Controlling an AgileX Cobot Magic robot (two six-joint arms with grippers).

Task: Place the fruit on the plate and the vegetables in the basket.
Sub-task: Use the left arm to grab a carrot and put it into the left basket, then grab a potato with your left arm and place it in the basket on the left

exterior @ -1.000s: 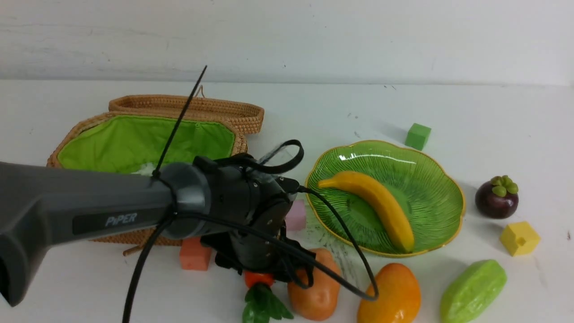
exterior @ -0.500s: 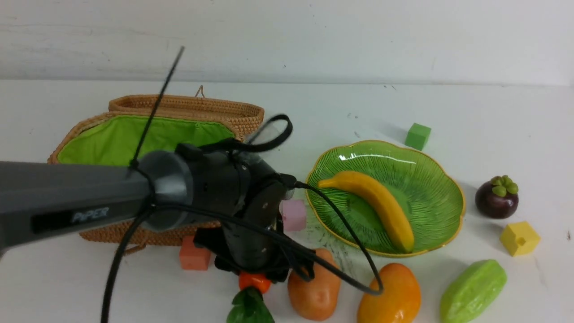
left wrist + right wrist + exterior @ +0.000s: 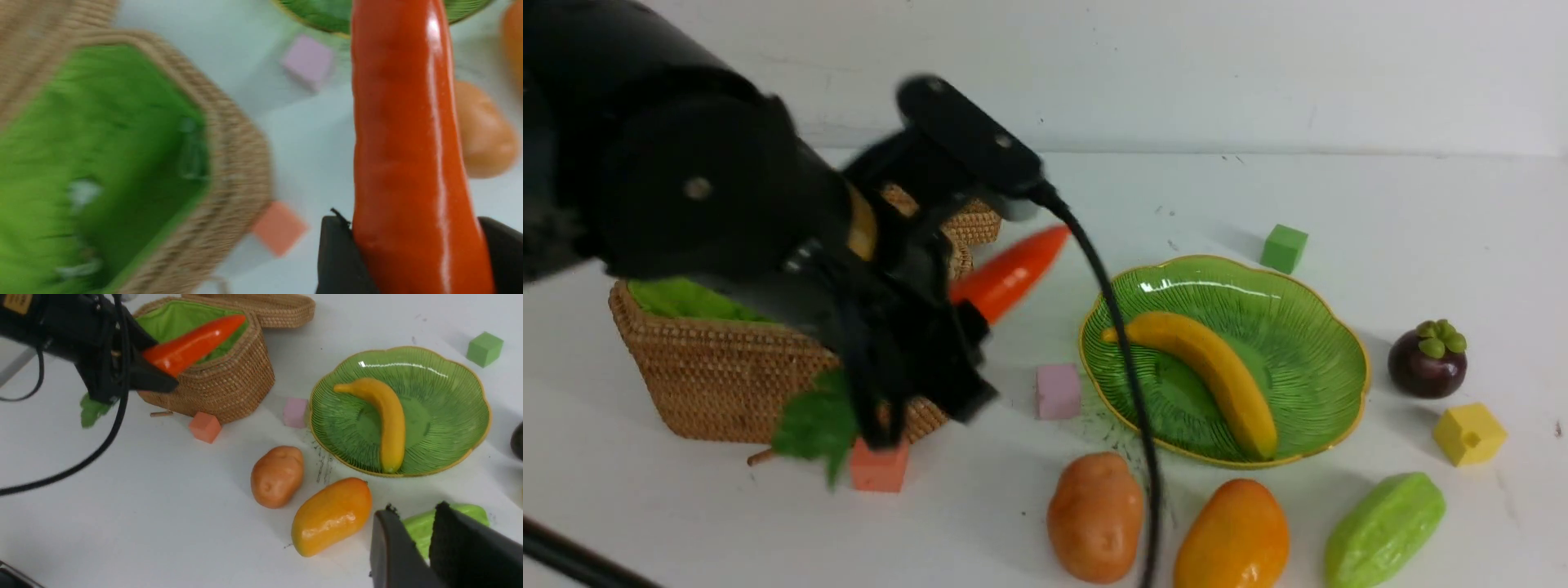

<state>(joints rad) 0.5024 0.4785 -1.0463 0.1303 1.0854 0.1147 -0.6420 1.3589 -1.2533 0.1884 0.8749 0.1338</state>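
**Carrot [image 3: 1013, 273] lifted off the table [image 3: 1421, 204] to the basket [image 3: 719, 376]**

A second ago the carrot lay on the table beside the potato [image 3: 1094, 514], under the left jaws. Now those jaws clench it in the air beside the basket's near right corner, tip raised and leaves hanging low. The banana [image 3: 1217, 376] has not moved on the plate [image 3: 1307, 294]. The mango [image 3: 1232, 535] and mangosteen [image 3: 1427, 359] remain on the table. The right jaws stand slightly apart, empty.

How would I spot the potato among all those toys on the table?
Find the big green plate. Just in front of its near rim lie two orange lumps side by side. The potato is the one nearer the basket: duller, tan and dimpled, while the mango is glossy and yellower.
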